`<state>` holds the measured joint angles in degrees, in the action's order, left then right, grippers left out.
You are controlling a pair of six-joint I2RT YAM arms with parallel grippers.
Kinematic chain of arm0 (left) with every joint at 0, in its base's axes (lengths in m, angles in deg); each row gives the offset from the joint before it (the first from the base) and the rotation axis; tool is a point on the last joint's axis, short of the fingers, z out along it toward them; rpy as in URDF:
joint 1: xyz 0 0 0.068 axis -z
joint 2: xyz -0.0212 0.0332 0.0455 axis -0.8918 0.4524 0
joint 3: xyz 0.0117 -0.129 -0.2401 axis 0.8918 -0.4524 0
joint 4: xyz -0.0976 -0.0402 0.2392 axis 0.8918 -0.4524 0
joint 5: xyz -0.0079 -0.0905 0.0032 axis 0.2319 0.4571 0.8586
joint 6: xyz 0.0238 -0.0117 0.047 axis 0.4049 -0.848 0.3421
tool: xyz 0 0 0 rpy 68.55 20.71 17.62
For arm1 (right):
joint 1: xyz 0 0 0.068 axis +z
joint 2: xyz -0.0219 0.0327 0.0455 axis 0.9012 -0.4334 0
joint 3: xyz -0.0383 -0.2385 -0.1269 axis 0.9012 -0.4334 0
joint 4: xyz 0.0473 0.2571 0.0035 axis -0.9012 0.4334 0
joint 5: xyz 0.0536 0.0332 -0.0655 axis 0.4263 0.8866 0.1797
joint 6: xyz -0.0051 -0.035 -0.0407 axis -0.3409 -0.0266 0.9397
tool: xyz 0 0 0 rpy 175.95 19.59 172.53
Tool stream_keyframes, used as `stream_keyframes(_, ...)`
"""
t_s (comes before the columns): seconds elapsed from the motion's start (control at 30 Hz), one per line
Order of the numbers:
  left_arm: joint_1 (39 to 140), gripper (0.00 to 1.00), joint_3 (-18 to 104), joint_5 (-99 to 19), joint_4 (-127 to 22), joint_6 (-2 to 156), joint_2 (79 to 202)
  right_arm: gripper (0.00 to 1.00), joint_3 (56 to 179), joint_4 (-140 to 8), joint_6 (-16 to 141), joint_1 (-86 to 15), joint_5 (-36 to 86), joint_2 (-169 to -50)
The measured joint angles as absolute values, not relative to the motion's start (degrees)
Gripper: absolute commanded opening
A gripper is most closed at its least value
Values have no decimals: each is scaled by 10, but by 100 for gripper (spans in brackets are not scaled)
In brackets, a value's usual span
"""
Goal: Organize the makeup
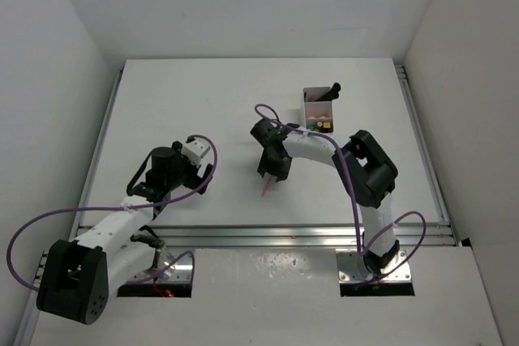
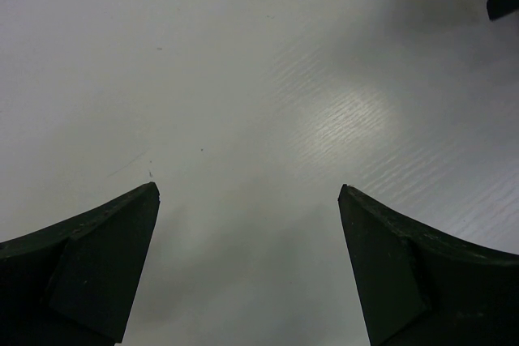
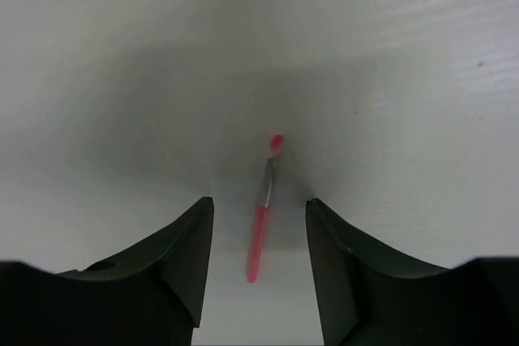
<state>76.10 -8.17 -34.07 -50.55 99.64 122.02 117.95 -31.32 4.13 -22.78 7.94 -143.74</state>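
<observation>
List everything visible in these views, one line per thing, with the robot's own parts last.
table: one, white, under everything
box: one, white, far right part of the table
black brush: one, black, sticking out of the box's far end
small items: several, brownish and dark, inside the box, too small to name
pink pencil: one, pink with a silver band, flat on the table near its middle
left gripper: one, black, open over bare table, left of middle
right gripper: one, black, open, straddling the pink pencil without touching it
cables: two, purple, one looping along each arm
</observation>
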Motion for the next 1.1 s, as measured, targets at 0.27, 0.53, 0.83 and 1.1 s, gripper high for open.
stream_keyframes(0.27,778,99,-98,-354,-481,997,1211,31,1181,-267,1,-217,65,-1451)
stream_keyframes(0.53,778,99,-100,-371,-474,997,1207,0,1180,-267,-9,-226,76,-1454)
stream_keyframes(0.83,775,99,-100,-375,-474,994,1207,0,1133,-350,135,-229,76,-1423)
stream_keyframes(1.1,749,99,-100,-369,-474,990,1219,0,1068,-567,368,-255,34,-1337)
